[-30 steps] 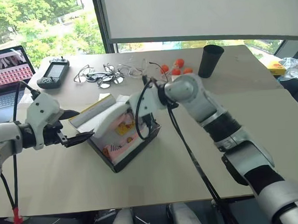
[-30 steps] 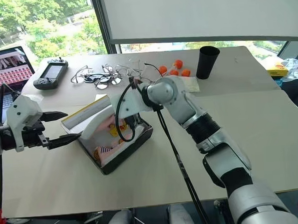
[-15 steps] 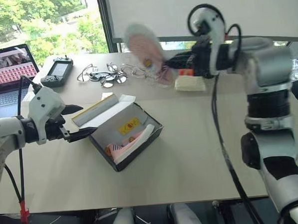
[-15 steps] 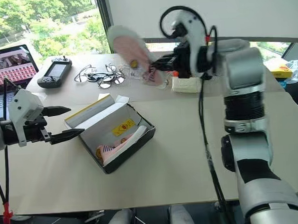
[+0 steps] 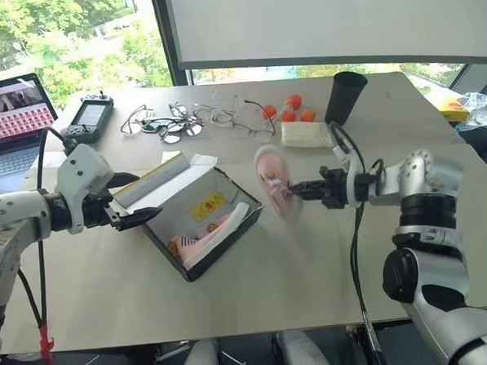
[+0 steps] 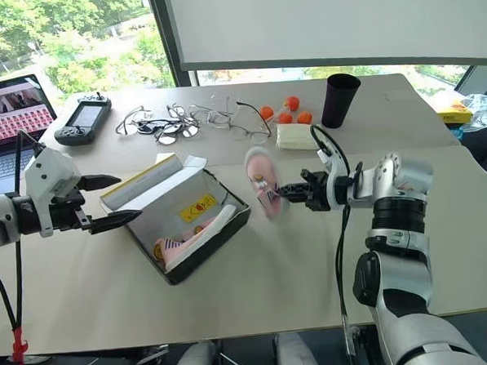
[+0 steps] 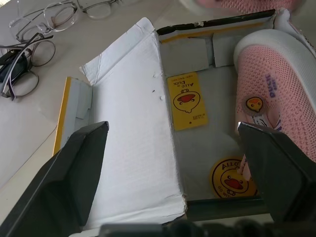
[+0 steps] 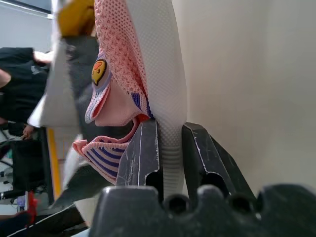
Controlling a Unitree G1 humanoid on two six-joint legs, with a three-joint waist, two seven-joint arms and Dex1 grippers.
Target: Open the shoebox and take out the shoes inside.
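A pink shoe (image 8: 148,74) is gripped by the right gripper (image 5: 303,192): its two black fingers (image 8: 140,150) are closed on the shoe's white sole and side wall, one finger inside the shoe's opening and one outside. From the head camera, this shoe (image 5: 273,179) is seen held just beyond the fingertips, over the table (image 5: 313,261), to the right of the shoebox (image 5: 198,213) and apart from it.

The left gripper (image 5: 134,200) is seen with its jaws spread wide, holding nothing. The open shoebox lies just in front of the jaws and partly between them. One fingertip (image 5: 147,212) is at the box's near corner; whether it touches cannot be told. The box's lid (image 7: 128,148) is folded back, its white inner face showing between the two fingers. Past it, the second pink shoe (image 7: 276,94) is seen lying in the box, against the side beyond the jaws, beside yellow duck stickers (image 7: 186,101) on the grey floor.

Farther off, beyond both grippers, eyeglasses (image 5: 175,121), orange balls (image 5: 289,108), a black cup (image 5: 344,98), a controller (image 5: 87,121) and a laptop (image 5: 11,121) are seen on the table.
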